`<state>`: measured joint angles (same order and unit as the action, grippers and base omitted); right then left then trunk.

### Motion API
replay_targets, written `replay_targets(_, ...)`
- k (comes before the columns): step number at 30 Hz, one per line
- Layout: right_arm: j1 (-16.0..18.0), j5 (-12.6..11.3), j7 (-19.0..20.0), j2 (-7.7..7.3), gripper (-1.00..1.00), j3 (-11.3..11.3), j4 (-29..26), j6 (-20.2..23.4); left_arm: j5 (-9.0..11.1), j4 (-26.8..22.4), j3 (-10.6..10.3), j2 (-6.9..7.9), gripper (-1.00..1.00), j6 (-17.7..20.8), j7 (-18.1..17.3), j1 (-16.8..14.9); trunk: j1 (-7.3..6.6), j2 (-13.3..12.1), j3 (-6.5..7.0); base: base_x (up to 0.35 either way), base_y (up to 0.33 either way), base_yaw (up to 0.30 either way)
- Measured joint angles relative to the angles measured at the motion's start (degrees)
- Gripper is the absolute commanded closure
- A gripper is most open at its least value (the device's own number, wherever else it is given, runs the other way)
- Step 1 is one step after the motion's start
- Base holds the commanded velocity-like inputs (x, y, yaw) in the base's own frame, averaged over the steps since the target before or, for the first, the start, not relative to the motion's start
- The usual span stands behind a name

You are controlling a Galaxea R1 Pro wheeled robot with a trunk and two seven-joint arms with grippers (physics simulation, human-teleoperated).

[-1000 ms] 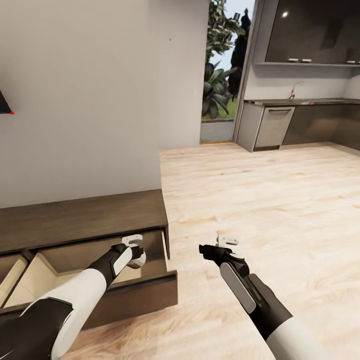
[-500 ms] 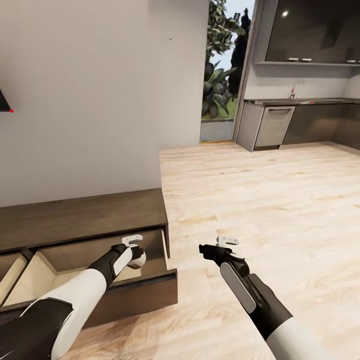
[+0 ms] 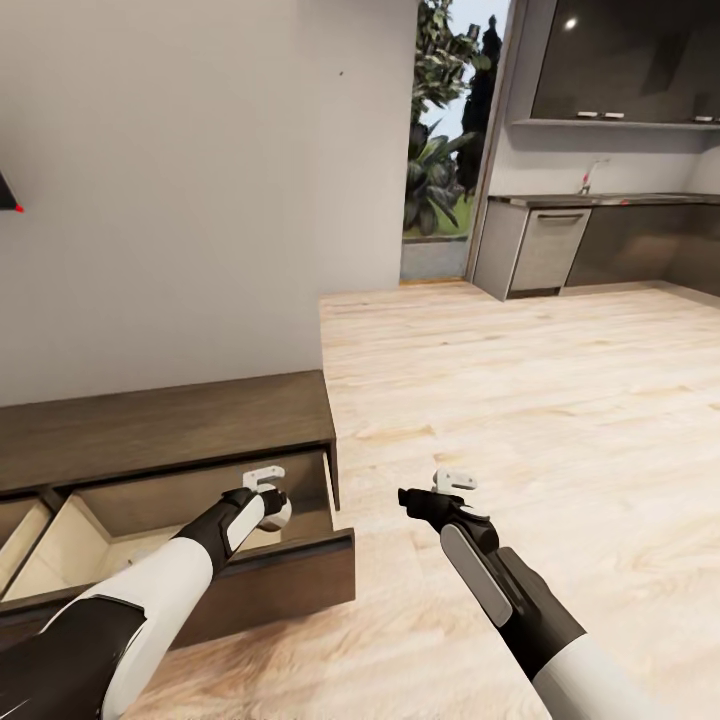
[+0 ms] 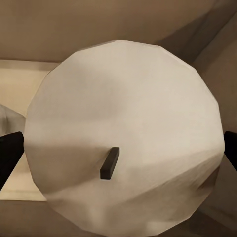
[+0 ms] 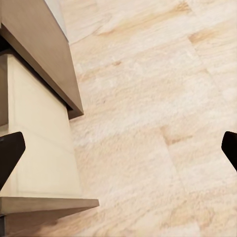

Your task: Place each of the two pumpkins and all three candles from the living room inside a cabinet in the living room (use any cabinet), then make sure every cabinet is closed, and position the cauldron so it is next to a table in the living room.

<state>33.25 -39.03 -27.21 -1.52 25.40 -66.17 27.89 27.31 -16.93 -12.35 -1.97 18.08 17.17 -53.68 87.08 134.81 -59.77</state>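
The left claw [image 3: 272, 512] is squeezing a round cream candle [image 4: 123, 133] with a little dark wick, holding it over the open drawer [image 3: 260, 575] of the brown cabinet [image 3: 170, 425]. The right claw [image 3: 408, 497] is spreading wide apart, holding nothing, above the wooden floor [image 3: 520, 400].

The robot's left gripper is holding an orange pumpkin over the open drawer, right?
Not quite. The left gripper is over the open drawer, but it holds a cream candle, not an orange pumpkin. The left wrist view shows its pale round top and dark wick.
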Motion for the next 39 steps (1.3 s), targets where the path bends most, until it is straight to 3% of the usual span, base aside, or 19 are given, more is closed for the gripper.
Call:
replay_targets(28, 0.00, 0.00, 0.00, 0.00, -1.00, -0.01, -0.02, 0.00, -0.16, 0.00, -0.09, -0.09, 1.00, -0.30, 0.00, 0.06, 0.00, 0.00, 0.00, 0.077, 0.000, 0.000)
replay_targets(39, -0.01, -0.01, 0.00, 0.00, -1.00, 0.01, -0.02, 0.00, 0.18, 0.02, 0.00, -0.09, 1.00, -0.31, 0.00, 0.09, 2.41, 4.40, -1.97, 0.002, 0.000, 0.000)
